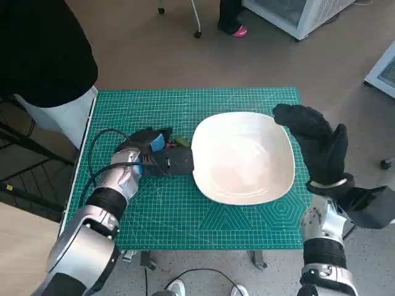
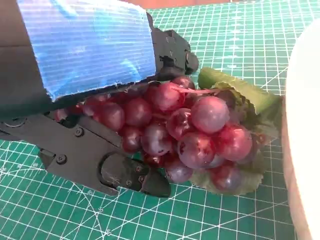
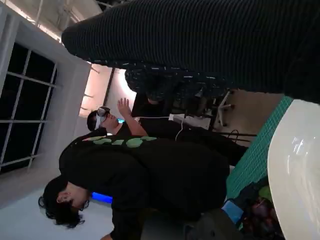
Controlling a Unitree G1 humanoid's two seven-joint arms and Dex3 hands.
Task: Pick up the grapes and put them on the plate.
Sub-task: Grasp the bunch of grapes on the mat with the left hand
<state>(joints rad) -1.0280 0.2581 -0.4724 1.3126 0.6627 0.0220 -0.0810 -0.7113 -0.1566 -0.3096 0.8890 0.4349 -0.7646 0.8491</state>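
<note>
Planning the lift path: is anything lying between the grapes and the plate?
Nothing but the grapes' own green leaf, reaching to the plate's rim over the green mat; left wrist view shows it.

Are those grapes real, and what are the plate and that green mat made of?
The grapes look like glossy plastic: even sheen and a stiff, flat green leaf, though real fruit can't be ruled out. The plate seems to be glazed white ceramic or melamine, with soft reflections. The mat looks like matte, grid-printed rubbery vinyl.
</note>
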